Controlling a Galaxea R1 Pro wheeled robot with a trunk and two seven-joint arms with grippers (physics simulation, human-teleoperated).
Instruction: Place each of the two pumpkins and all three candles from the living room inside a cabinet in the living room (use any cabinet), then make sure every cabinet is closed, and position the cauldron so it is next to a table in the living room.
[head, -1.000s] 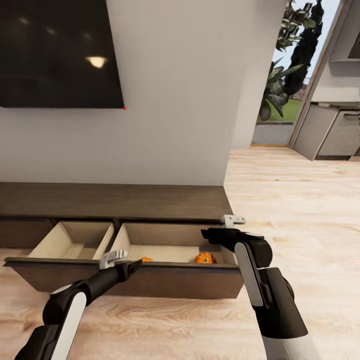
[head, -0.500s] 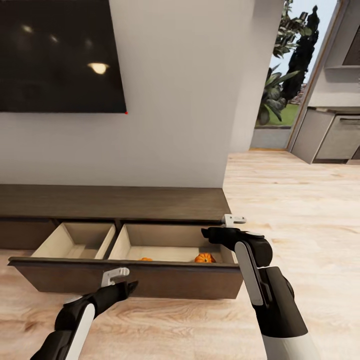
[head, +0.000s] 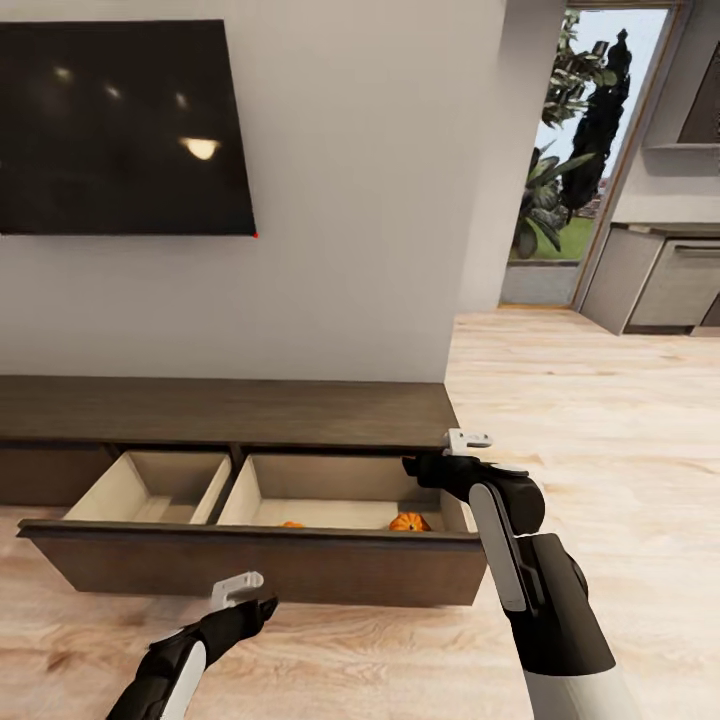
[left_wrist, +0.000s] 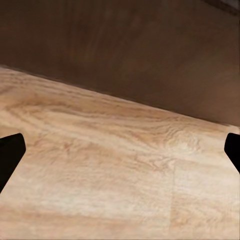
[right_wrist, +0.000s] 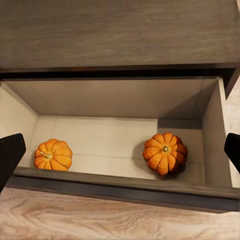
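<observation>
Two pumpkins (right_wrist: 164, 152) sit well apart on the pale floor of the right compartment of a pulled-out drawer (head: 250, 565) in the long, low dark-brown cabinet (head: 230, 410), the left compartment beside them bare. The right gripper (head: 425, 468) hangs over that drawer's right end with fingers spread and holding nothing, while the left gripper (head: 262, 604) hovers low over the light wood floor (head: 600, 420) just before the drawer front, fingers likewise apart. A dark television (head: 115, 130) hangs on the white wall above the cabinet, and a doorway (head: 565, 170) at right shows greenery.
</observation>
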